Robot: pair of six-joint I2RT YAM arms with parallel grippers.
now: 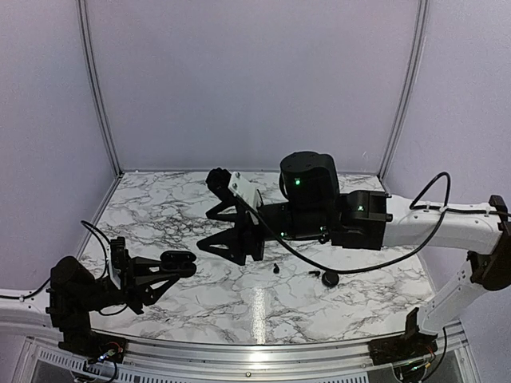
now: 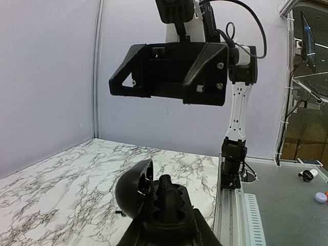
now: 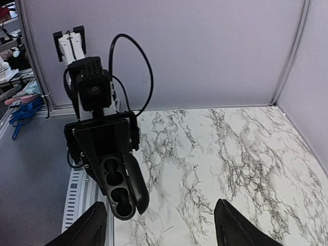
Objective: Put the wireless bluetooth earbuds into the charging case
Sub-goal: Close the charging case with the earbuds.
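My left gripper (image 1: 177, 264) is shut on the black charging case (image 1: 182, 260) and holds it above the table with its lid open. In the left wrist view the case (image 2: 171, 205) sits between my fingers, with the lid (image 2: 132, 187) swung left. In the right wrist view the case (image 3: 115, 189) shows two wells that look empty. My right gripper (image 1: 206, 231) is open and empty, hovering above and beyond the case; its fingers (image 3: 84, 230) frame the marble. A tiny black earbud (image 1: 276, 269) lies on the table, with another small piece (image 1: 314, 274) to its right.
A round black object (image 1: 330, 278) lies on the marble table (image 1: 160, 215) near the earbuds. The right arm's black cable (image 1: 351, 267) droops over that spot. Grey walls close the back and sides. A metal rail (image 2: 230, 215) runs along the table's near edge.
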